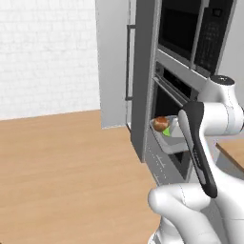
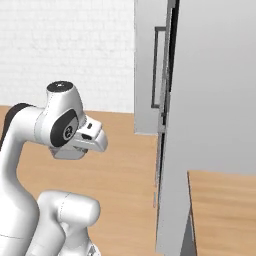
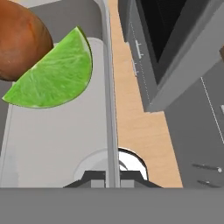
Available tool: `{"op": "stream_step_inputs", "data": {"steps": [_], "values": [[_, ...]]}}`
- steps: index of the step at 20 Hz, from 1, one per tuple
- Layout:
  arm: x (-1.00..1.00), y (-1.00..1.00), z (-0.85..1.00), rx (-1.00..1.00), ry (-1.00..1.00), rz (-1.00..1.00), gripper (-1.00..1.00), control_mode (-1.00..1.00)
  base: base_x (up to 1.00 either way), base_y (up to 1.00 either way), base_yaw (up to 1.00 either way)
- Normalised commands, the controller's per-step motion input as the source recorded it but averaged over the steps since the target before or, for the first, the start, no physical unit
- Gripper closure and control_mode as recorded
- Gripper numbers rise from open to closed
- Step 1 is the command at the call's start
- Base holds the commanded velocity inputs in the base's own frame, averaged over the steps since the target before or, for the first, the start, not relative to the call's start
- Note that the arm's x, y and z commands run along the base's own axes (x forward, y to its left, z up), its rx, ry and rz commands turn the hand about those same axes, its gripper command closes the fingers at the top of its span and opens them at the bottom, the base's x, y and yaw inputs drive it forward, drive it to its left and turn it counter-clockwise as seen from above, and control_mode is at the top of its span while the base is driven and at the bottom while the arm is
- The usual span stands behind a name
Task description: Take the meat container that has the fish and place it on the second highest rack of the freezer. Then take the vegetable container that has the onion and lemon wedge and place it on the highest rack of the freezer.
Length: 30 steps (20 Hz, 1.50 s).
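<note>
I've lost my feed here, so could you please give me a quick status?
Jaws shut on rim of grey vegetable container. Brown-orange onion and lime-green lemon wedge inside, touching. Container carried beside black-windowed wall ovens.

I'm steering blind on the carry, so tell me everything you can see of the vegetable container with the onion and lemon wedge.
The vegetable container is a shallow, light grey tray, plastic by the look, with a thin raised rim. The brown-orange onion and the lime-green lemon wedge lie inside it, touching, at the end away from the gripper. The gripper is shut on the container's rim. In the left base view the tray is held roughly level in the air in front of the dark wall ovens, partly hidden behind the arm.
</note>
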Motion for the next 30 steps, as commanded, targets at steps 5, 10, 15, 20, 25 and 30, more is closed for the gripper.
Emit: {"op": "stream_step_inputs", "data": {"steps": [5,10,15,20,25,30], "values": [[0.00,0.00,0.00,0.00,0.00,0.00,1.00,1.00,1.00,0.29,0.09],[0.00,0.00,0.00,0.00,0.00,0.00,1.00,1.00,1.00,0.44,0.04],[0.00,0.00,0.00,0.00,0.00,0.00,1.00,1.00,1.00,0.46,0.00],[0.00,0.00,0.00,0.00,0.00,0.00,1.00,1.00,0.96,0.25,0.00],[0.00,0.00,0.00,0.00,0.00,0.00,1.00,1.00,0.86,0.22,-0.06],[0.00,0.00,0.00,0.00,0.00,0.00,1.00,1.00,0.44,0.47,-0.18]]}}
